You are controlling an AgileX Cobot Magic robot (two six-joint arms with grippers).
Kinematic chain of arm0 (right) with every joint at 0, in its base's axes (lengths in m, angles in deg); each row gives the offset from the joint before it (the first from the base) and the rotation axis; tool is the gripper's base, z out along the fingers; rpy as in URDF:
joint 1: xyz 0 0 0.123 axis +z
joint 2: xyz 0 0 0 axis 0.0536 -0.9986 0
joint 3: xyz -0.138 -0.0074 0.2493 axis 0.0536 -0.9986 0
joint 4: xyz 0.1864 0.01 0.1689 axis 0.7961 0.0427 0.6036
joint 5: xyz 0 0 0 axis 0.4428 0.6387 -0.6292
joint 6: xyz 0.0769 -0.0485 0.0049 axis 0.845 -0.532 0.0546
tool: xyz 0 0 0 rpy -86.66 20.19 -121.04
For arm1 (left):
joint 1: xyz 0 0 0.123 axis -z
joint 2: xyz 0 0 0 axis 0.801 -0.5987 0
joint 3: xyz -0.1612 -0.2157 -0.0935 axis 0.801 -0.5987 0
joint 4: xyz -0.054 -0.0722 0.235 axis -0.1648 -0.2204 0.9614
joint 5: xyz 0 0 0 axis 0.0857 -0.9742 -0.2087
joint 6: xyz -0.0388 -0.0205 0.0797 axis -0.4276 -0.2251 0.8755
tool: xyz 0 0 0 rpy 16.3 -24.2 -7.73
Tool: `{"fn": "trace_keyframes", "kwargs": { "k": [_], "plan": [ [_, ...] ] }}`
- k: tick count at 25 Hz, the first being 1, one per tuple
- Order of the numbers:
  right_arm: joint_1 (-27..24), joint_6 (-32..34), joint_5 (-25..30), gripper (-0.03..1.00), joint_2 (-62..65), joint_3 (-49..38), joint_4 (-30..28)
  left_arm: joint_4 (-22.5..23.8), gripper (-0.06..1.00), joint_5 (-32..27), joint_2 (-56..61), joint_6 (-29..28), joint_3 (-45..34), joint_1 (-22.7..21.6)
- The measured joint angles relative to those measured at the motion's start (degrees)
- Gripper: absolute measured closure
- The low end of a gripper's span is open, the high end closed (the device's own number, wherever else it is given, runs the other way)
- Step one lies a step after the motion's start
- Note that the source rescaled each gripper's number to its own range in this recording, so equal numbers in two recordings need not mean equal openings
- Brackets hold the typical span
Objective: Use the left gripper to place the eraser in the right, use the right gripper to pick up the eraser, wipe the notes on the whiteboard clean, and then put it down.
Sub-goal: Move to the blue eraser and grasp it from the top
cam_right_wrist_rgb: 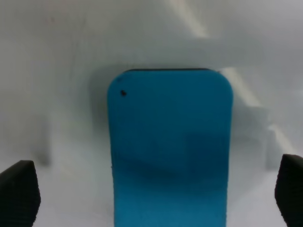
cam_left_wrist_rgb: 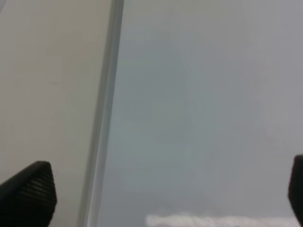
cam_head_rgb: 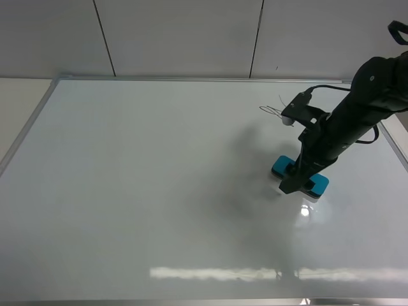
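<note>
The teal-blue eraser (cam_head_rgb: 318,185) lies flat on the whiteboard (cam_head_rgb: 127,191) at the right. My right gripper (cam_head_rgb: 294,185) hangs straight down over its middle. In the right wrist view the eraser (cam_right_wrist_rgb: 170,151) lies between the fingers, which stand wide apart and do not touch it; the right gripper (cam_right_wrist_rgb: 155,196) is open. The notes (cam_head_rgb: 270,110), a thin black scribble, sit behind the eraser beside the arm's wrist. My left gripper (cam_left_wrist_rgb: 163,198) is out of the exterior view; its fingertips (cam_left_wrist_rgb: 28,194) are wide apart and empty over the whiteboard's (cam_left_wrist_rgb: 203,94) edge.
The board's silver frame (cam_head_rgb: 191,78) runs along the back wall, and its left frame (cam_left_wrist_rgb: 106,118) borders a beige tabletop (cam_left_wrist_rgb: 47,71). A bright light reflection (cam_head_rgb: 255,274) lies on the board's front part.
</note>
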Motion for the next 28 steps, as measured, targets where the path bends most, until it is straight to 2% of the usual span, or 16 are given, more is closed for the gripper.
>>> {"fn": "trace_keyframes", "kwargs": {
  "k": [28],
  "plan": [
    [0.0,-0.2,-1.2,-0.03,-0.1,0.0,0.0,0.0,-0.06,0.0,0.0,0.0,0.0,0.0]
  ]
}}
